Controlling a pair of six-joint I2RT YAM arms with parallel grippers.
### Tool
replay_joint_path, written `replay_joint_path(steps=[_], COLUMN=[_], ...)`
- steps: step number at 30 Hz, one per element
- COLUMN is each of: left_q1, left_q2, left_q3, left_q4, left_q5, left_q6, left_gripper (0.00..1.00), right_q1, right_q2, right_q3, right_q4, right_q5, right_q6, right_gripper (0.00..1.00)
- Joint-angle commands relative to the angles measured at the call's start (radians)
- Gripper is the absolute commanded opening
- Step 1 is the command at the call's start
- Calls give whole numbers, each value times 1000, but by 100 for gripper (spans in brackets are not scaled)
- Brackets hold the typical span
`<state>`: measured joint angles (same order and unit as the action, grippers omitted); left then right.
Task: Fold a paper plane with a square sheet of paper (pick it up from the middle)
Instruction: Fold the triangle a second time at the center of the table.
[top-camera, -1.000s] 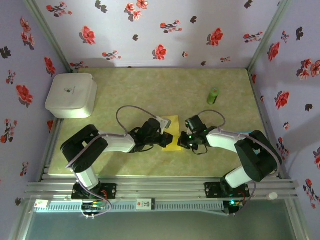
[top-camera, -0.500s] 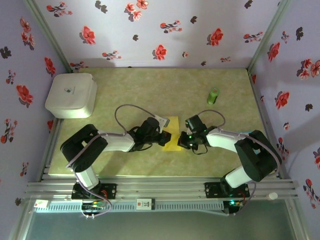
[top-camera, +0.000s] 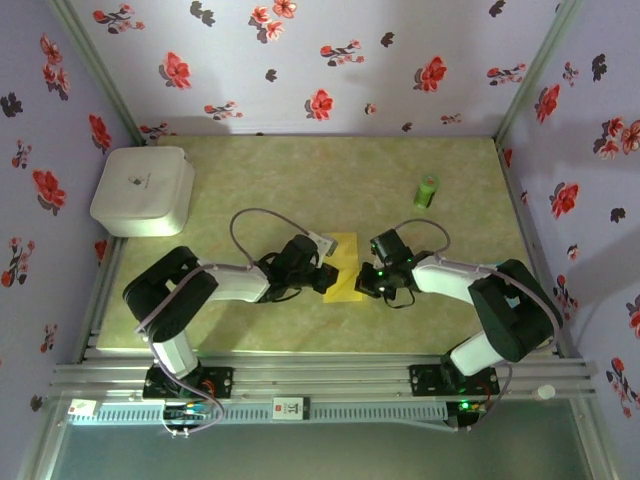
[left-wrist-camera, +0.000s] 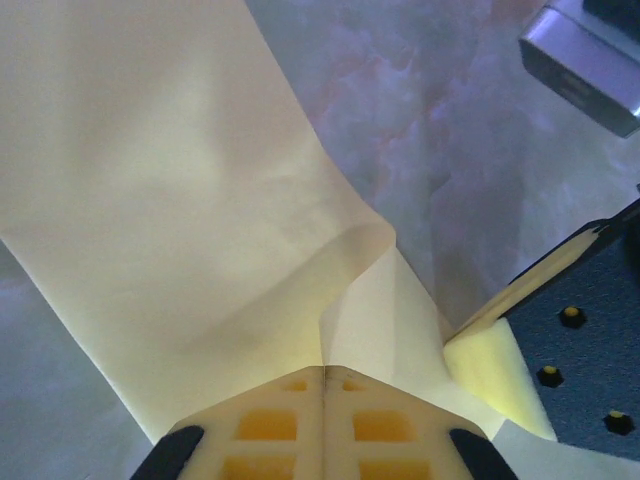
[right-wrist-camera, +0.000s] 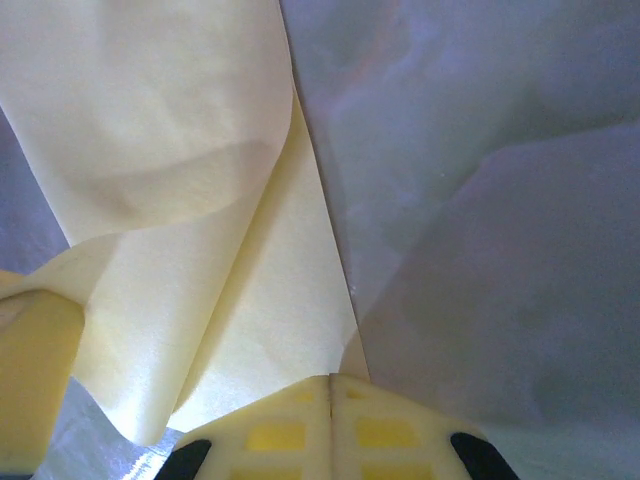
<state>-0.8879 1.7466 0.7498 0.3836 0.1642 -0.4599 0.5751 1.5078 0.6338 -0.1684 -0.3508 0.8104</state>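
The square sheet of paper (top-camera: 346, 262) is bright yellow and lies partly folded mid-table between the two arms. My left gripper (top-camera: 328, 277) meets it from the left and my right gripper (top-camera: 366, 284) from the right. In the left wrist view the left gripper (left-wrist-camera: 325, 368) is shut, and a raised fold of the sheet (left-wrist-camera: 180, 200) runs into the seam of its jaws. In the right wrist view the right gripper (right-wrist-camera: 331, 377) is shut, with the edge of the sheet (right-wrist-camera: 150, 120) ending at its tip. A folded-over layer curls up on the left.
A small green cylinder (top-camera: 427, 191) stands at the back right. A white rounded box (top-camera: 144, 190) sits at the back left corner. Flowered walls close in the table on three sides. A finger pad (left-wrist-camera: 480, 362) of the right gripper touches the sheet's edge.
The left gripper has crept slightly left and away from me with the paper. The yellow patch showing between the grippers has shifted a little, and the right arm has barely moved.
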Motion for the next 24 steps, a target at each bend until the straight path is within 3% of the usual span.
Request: replay_joint_path(steps=[1, 24], left_q1=[10, 15], left_q2=[21, 37], left_q3=[0, 22], left_q4=[-10, -48], left_q5=[-26, -99], left_q6=[43, 119], left_gripper=[0, 1], right_q1=[-7, -8], right_q2=[35, 33], right_q3=[-2, -4], right_q4=[-73, -74], right_q5=[56, 55], right_q6=[-25, -22], right_gripper=[1, 1])
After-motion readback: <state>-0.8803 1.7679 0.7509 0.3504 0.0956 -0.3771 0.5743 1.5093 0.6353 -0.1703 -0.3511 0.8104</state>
